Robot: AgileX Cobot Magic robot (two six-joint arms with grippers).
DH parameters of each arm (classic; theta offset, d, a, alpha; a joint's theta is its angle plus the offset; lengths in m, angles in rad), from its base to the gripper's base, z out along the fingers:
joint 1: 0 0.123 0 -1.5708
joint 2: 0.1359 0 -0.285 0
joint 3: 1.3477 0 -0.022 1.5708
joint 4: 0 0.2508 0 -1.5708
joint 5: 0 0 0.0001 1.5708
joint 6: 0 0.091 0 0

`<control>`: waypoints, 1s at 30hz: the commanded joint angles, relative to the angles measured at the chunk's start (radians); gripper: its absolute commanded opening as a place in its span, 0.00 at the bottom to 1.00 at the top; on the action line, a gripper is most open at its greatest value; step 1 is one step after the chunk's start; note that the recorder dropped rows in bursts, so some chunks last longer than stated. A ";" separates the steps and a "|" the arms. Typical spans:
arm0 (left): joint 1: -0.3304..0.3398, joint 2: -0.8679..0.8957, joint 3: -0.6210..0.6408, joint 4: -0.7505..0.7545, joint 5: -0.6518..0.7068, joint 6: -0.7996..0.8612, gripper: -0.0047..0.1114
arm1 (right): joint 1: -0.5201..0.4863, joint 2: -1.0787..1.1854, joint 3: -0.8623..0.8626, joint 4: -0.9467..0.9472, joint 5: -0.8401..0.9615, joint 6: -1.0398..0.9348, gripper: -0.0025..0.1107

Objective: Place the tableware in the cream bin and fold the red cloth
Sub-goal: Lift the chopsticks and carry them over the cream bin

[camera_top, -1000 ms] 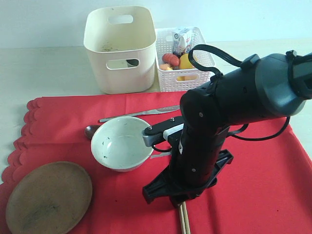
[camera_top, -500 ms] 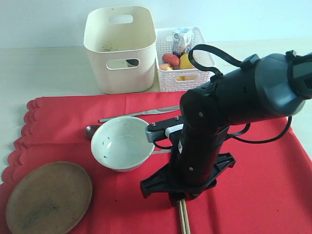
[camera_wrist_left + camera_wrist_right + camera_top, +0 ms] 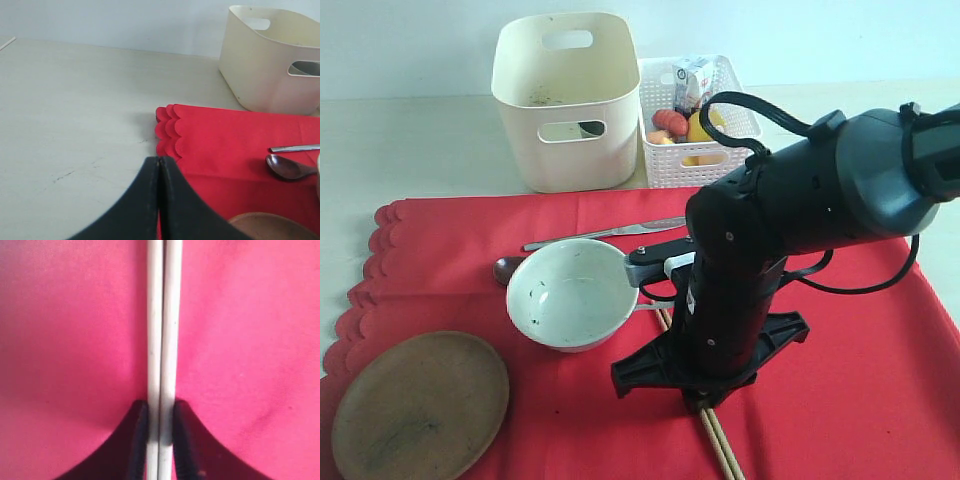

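We see a pale beige counter (image 3: 420,140) carrying a large bright red fabric cloth (image 3: 880,380), which is spread flat with its scalloped edge toward the left of the exterior view. The black right arm (image 3: 740,260) reaches down over the middle of the cloth. Behind the cloth, on the bare counter, stands the tall cream plastic bin (image 3: 570,100), with the shorter white lattice basket (image 3: 670,165) just beside it on the right. The round brown wooden plate (image 3: 420,405) lies at the cloth's near left corner. The pale green-white speckled bowl (image 3: 570,295) sits upright near the middle, just beside the arm. Beyond the bowl lies the long steel knife (image 3: 600,233), and the dark spoon (image 3: 507,268) shows at the bowl's left rim. The pair of pale wooden chopsticks (image 3: 720,445) runs beneath the arm, over the cloth. The right claw (image 3: 160,407) is closed on them, one finger pressed to each side. The left claw (image 3: 159,162) is closed and holds nothing, with its fingers pressed together above the counter by the scalloped edge.
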 commanded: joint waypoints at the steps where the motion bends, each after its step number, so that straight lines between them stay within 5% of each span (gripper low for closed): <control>1: 0.002 -0.006 0.002 0.000 -0.011 0.002 0.04 | 0.000 0.037 0.011 -0.017 -0.042 0.004 0.02; 20: 0.002 -0.006 0.002 0.000 -0.011 0.001 0.04 | -0.002 -0.240 -0.003 -0.170 0.063 0.004 0.02; 30: 0.002 -0.006 0.002 0.000 -0.011 -0.001 0.04 | -0.002 -0.283 -0.260 -0.334 0.200 0.004 0.02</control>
